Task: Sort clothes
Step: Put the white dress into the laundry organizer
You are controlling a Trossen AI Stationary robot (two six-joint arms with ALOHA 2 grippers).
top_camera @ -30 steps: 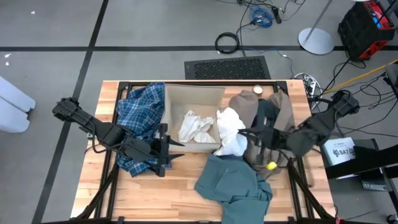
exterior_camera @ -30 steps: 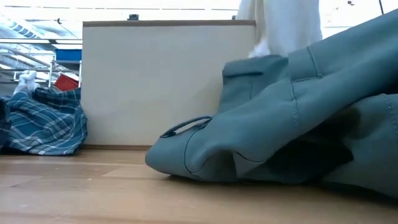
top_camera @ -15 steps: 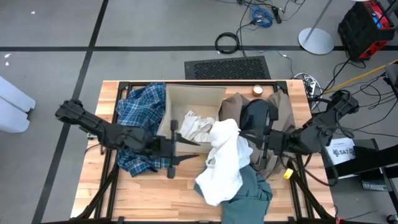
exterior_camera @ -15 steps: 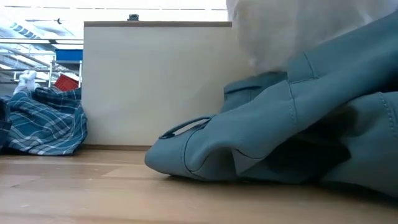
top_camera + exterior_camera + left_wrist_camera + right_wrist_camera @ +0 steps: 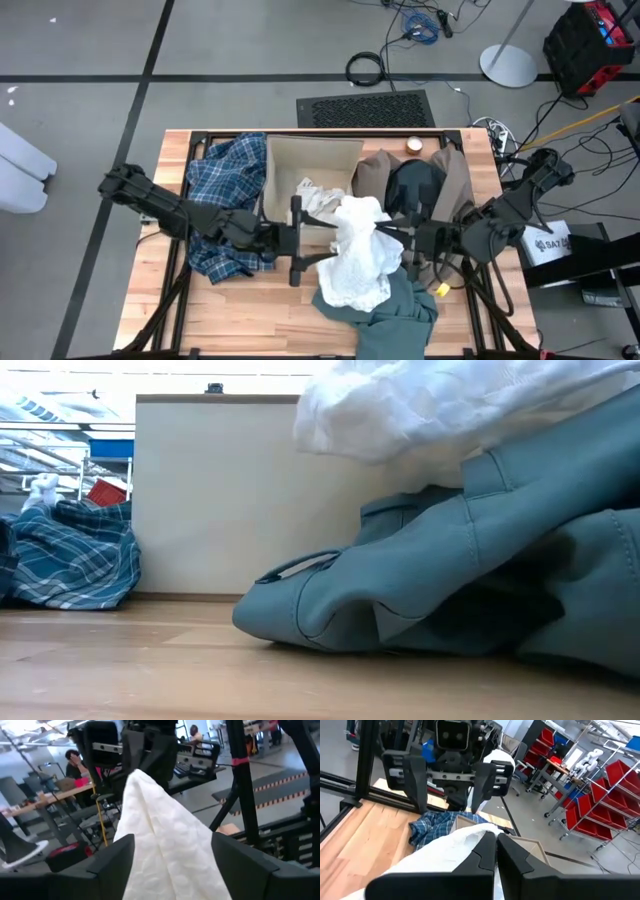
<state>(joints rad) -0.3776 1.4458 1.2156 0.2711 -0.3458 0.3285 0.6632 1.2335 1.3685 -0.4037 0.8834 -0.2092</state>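
We see the white cloth (image 5: 358, 255) lifted above the table (image 5: 230, 320), between the two claws, over the teal piece (image 5: 395, 310) and just in front of the box (image 5: 310, 160). The right claw (image 5: 405, 243) is closed on the white cloth. The left claw (image 5: 300, 240) has its fingers wide apart, with the cloth hanging between them and no grip. The plaid shirt (image 5: 225, 180) lies left of the box.
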